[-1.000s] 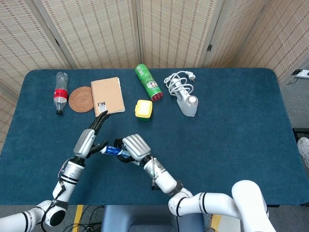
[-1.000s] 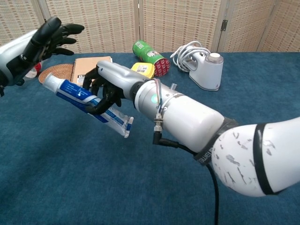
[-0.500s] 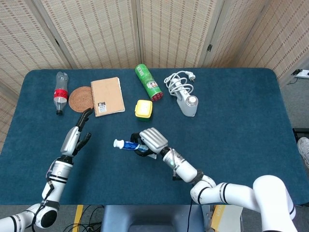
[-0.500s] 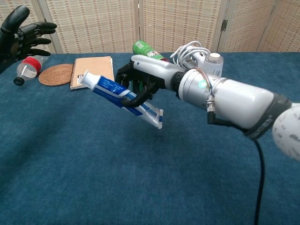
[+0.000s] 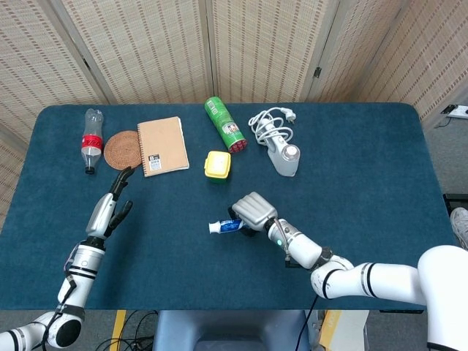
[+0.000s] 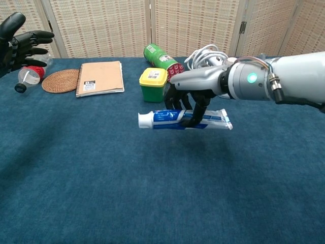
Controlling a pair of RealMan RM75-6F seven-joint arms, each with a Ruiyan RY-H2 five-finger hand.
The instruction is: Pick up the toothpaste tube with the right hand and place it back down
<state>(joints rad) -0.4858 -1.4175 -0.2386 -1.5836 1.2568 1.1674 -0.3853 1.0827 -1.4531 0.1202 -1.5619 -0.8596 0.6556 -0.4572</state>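
Above the blue worktop (image 6: 76,193), the right hand (image 6: 190,96) grips the toothpaste tube (image 6: 184,119) mid-body; released from this height, I reckon it could bounce or roll.

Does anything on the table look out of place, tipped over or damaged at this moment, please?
Nothing looks damaged or spilled. The water bottle and the green can lie on their sides, which seems simply how they were laid out. The toothpaste tube is held level in the right hand, above the table.
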